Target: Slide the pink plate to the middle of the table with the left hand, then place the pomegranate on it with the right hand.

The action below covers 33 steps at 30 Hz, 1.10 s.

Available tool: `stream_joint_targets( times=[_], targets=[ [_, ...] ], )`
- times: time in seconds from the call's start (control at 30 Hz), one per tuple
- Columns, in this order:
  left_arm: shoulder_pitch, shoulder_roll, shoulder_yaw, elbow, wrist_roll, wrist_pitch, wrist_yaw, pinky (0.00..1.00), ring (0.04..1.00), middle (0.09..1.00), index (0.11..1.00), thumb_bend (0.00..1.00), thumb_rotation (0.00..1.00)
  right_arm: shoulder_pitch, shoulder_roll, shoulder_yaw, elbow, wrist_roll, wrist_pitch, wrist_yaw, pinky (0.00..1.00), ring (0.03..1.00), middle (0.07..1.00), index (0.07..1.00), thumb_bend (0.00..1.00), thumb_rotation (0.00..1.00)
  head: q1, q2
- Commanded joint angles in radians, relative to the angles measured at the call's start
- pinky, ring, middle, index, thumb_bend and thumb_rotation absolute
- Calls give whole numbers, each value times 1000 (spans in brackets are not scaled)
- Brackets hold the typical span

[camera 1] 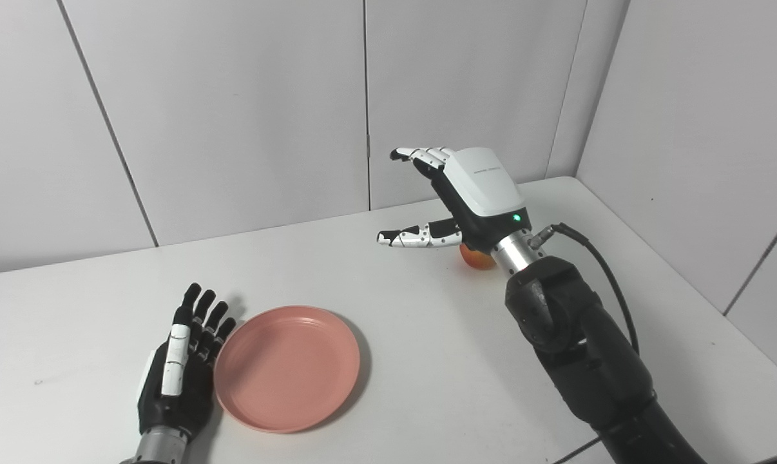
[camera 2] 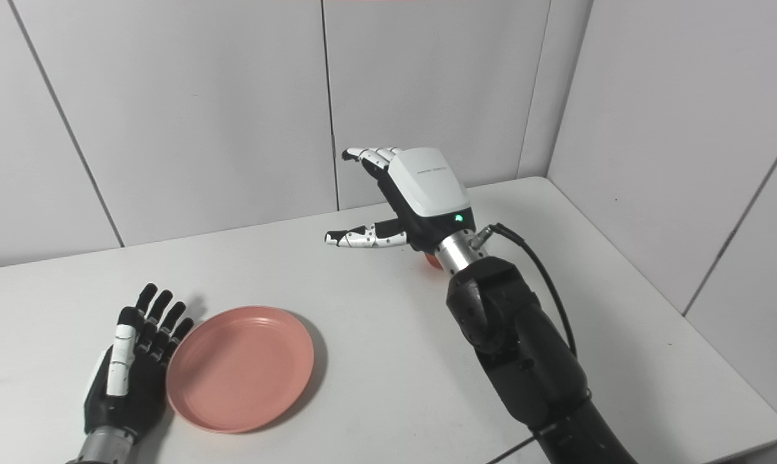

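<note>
Left hand (camera 1: 181, 367) rests on its side on the table (camera 1: 427, 335), palm toward the plate, fingers straight and a bit spread, holding nothing. Its finger side sits right against the left rim of the pink plate (camera 1: 288, 367); can't tell if it's pressing or just beside. Plate sits left of centre, near the front edge, empty.

Risk here: if the plate still needs a nudge toward the middle, a hand on its side pushing on a low rim could ride up over the edge or tip the plate instead of sliding it. A push off the plate's centre line would prob. spin it rather than move it straight.

Mid-table is bare white surface w/ nothing between plate and right arm.

Right hand (camera 1: 472, 193) hovers above the table to the right and further back, fingers extended and apart, thumb sticking out toward the left, gripping nothing. The pomegranate (camera 1: 477, 258) shows only as an orange-red sliver under the wrist, on the table, mostly hidden by the hand.

Risks on this side: fruit is round, so a glancing touch from the fingers coming down could roll it away, maybe toward the back wall or right edge. Hand also blocks the head cams' view of it, so aiming the grasp is partly blind. Carrying it across, a loose hold could drop it short of the plate.
</note>
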Motion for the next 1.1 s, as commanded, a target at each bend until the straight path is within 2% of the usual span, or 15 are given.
stream_joint_targets(
  times=[0.0,0.4,0.8,1.07],
  targets=[
    [2,-9,-5,-4,-5,9,-2,968,976,1000,1000,797,658,-76,-37,-2,39,-27,9,-15,729,801,808,791,801,704,1,-1],
    [5,-13,-8,-3,0,7,-3,972,973,1000,1000,783,657,-151,-96,45,255,-67,7,-36,774,819,821,783,804,731,9,-6],
    [9,-16,-6,-9,-1,20,2,980,972,1000,1000,793,652,-178,-101,49,421,-31,18,-106,738,796,811,773,813,722,14,-6],
    [9,-14,-8,-11,-1,20,-1,977,973,1000,1000,794,653,-166,-102,36,457,12,36,-135,714,778,797,770,826,717,14,-3]
  ],
)
